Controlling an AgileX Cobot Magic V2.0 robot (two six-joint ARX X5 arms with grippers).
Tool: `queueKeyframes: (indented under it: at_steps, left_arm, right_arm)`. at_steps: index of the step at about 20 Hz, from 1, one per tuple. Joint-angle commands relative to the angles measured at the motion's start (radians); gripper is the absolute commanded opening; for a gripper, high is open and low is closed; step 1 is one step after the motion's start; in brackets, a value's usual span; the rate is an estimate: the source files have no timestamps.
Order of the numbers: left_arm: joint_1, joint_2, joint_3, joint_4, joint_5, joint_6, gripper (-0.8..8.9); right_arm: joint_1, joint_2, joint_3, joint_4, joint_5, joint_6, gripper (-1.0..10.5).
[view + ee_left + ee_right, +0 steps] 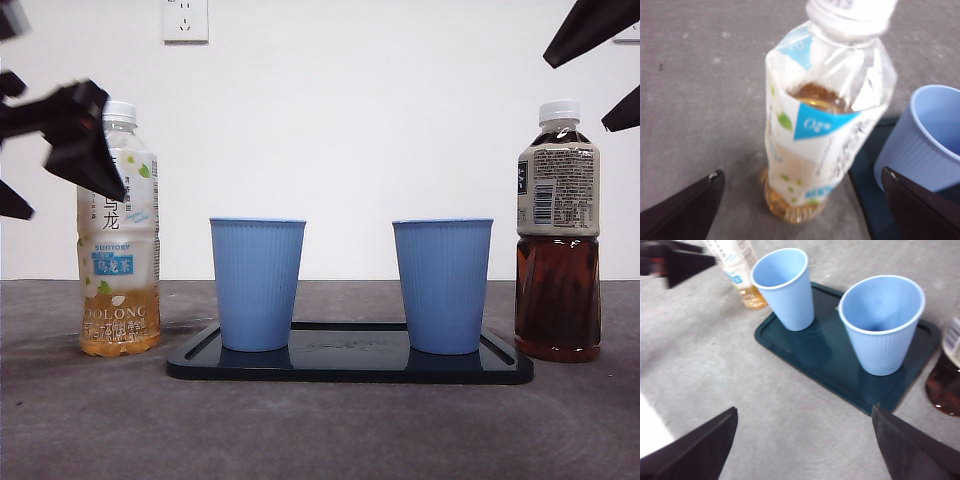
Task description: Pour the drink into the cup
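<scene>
A capped oolong tea bottle with pale amber drink stands at the left of a dark tray. My left gripper is open, high beside the bottle; in the left wrist view its jaws stand apart either side of the bottle, not touching it. Two empty blue cups stand upright on the tray. A dark tea bottle stands at the right. My right gripper is open and empty, above the table in front of the tray; it shows at the top right corner of the front view.
A white wall with a socket closes the back. The grey table runs in front of the tray.
</scene>
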Motion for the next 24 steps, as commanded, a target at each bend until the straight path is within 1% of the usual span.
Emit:
queueKeyframes:
  at_steps: [1,5,6,10,13,17,18,19,20,21,22,24]
  left_arm:
    - [-0.009,-0.087,0.014,-0.113,-0.001,-0.024,4.99]
    - [-0.019,-0.232,0.014,-0.285,-0.001,-0.059,4.95]
    - [-0.022,-0.263,0.014,-0.319,-0.001,-0.07,4.95]
    - [-0.024,-0.377,0.014,-0.436,0.001,-0.114,4.94]
    - [-0.024,-0.442,0.014,-0.491,0.003,-0.134,4.94]
    - [-0.025,-0.501,0.014,-0.526,0.003,-0.134,4.85]
    - [-0.025,-0.506,0.014,-0.525,0.003,-0.133,4.25]
    - [-0.025,-0.507,0.014,-0.525,0.003,-0.134,3.43]
    - [-0.025,-0.507,0.014,-0.525,0.003,-0.134,2.13]
    - [-0.025,-0.507,0.014,-0.525,0.003,-0.134,1.13]
    - [-0.025,-0.507,0.014,-0.525,0.003,-0.134,-0.01]
    - [-0.025,-0.507,0.014,-0.525,0.003,-0.134,0.07]
  right_arm:
    - [0.006,0.005,0.017,0.017,0.048,-0.009,4.2]
    - [0.006,0.005,0.017,0.051,0.192,-0.008,4.2]
    - [0.006,0.005,0.017,0.058,0.203,-0.008,4.2]
    - [0.006,0.018,0.017,0.049,0.2,-0.004,4.2]
    - [0.006,0.031,0.017,0.045,0.2,-0.003,4.2]
    - [0.006,0.043,0.017,0.037,0.201,-0.003,4.2]
    - [0.006,0.045,0.017,0.032,0.201,-0.003,4.1]
    - [0.006,0.048,0.017,0.027,0.201,-0.003,3.4]
    - [0.006,0.051,0.017,0.021,0.201,-0.004,2.0]
    - [0.006,0.052,0.017,0.018,0.201,-0.005,0.7]
    - [0.006,0.053,0.017,0.018,0.201,-0.005,0.1]
    - [0.006,0.053,0.017,0.019,0.201,-0.004,0.1]
